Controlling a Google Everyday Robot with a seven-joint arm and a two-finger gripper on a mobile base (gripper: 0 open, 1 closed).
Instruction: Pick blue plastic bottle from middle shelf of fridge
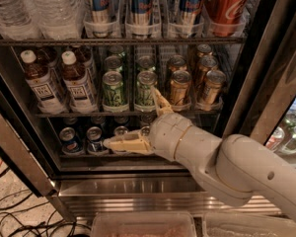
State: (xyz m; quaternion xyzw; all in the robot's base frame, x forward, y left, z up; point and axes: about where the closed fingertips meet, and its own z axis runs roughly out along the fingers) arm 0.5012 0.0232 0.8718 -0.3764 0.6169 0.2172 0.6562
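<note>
Inside fridge (138,187), bottle (79,84) upright and ungrasped at left of middle shelf (54,114), gripper (129,116) at frame centre, fingers spread wide and empty, reach and grasp apparently still ahead.

Pincer (133,119) spread wide before the lower shelves (59,114), arm (237,172) blocking the bottom row's (70,139) right side. Top cans (140,6) run off the upper edge; print on tea bottles (78,83) too small to read.
</note>
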